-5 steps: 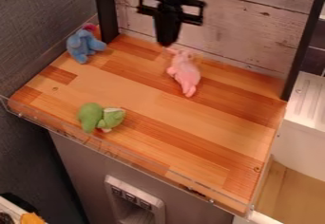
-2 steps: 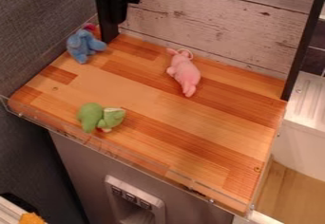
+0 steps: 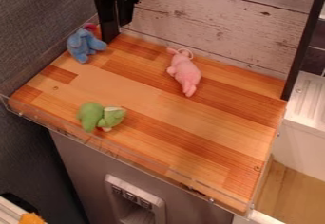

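The black gripper [image 3: 117,21] hangs at the upper left, in front of the dark post and above the back left corner of the wooden surface. Its fingers stand apart, with nothing seen between them. Nearest to it is a blue plush toy [image 3: 82,45] with a pink-red bit on top, below and to the left. A pink plush toy [image 3: 185,73] lies farther right, near the back boards. Toward the front left edge rests a green plush toy [image 3: 100,117]. The gripper touches none of the three.
The wooden surface [image 3: 158,123] has a low clear rim [image 3: 114,151] along its front. Whitewashed boards [image 3: 215,23] rise behind it, between dark posts. A grey wall [image 3: 38,33] stands at left, and a white ribbed bin [image 3: 306,104] at right.
From above the pink toy, the gripper has moved left to the back left corner. Since the later earlier frame its fingers have spread. The toys have stayed put.
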Motion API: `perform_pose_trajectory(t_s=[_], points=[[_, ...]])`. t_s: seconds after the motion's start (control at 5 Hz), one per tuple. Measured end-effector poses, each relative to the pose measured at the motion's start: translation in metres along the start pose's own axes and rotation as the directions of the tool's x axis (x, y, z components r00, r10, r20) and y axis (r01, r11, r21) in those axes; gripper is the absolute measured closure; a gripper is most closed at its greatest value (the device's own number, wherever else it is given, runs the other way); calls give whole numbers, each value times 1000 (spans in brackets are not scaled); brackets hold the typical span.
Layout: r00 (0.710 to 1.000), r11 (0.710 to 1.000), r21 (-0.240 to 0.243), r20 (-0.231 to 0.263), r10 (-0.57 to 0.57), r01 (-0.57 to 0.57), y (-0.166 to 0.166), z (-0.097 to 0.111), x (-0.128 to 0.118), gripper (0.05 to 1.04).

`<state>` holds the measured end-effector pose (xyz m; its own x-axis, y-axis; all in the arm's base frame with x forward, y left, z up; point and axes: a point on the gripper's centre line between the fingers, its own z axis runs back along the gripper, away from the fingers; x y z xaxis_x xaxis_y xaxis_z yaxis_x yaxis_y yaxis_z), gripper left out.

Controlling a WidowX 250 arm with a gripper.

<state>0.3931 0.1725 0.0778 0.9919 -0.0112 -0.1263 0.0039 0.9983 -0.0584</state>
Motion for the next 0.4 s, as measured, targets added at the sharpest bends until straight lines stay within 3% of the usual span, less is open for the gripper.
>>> perform_pose_trajectory(t_s=[0.2,0.4], points=[[1000,1000,-3,1,1,-1,0,0,0,91],[1000,1000,-7,1,9,-9,1,0,-1,85]])
